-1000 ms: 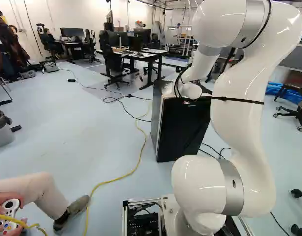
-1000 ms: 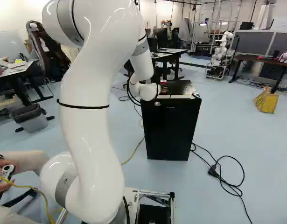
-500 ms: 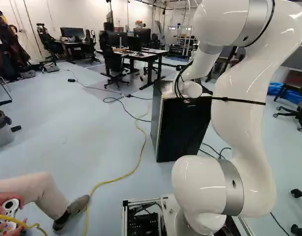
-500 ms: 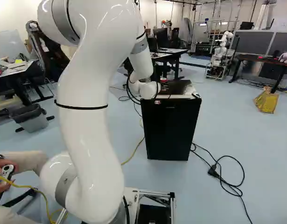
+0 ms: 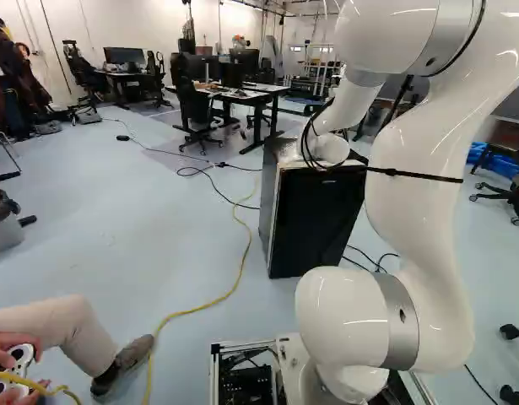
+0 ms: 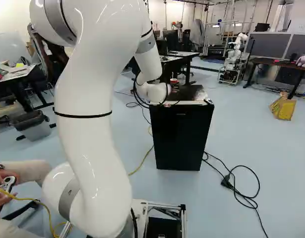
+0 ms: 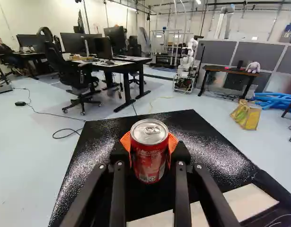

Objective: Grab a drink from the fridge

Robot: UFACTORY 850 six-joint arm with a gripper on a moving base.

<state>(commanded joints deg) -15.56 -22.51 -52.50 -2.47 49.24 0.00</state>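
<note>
The black fridge [image 6: 181, 136] stands ahead of the base with its door shut. Above its top, the red can [image 6: 174, 81] shows just past my white wrist, which mostly hides the gripper in both base views. In the wrist view the gripper [image 7: 149, 150] is shut on the can [image 7: 149, 158], one orange pad pressed to each side. The can stands upright, its silver lid facing up, over the fridge's black top [image 7: 98, 142].
A yellow cable [image 5: 242, 263] runs across the floor left of the fridge. A black cable [image 6: 251, 198] lies to its right. Desks and chairs stand beyond, with another robot [image 7: 187, 66] at the back. A seated person's leg [image 5: 61, 325] is near the base's left.
The upper arm and wrist have shifted upward and a little back, and the can has risen with them above the fridge top. The base and fridge have stayed still.
</note>
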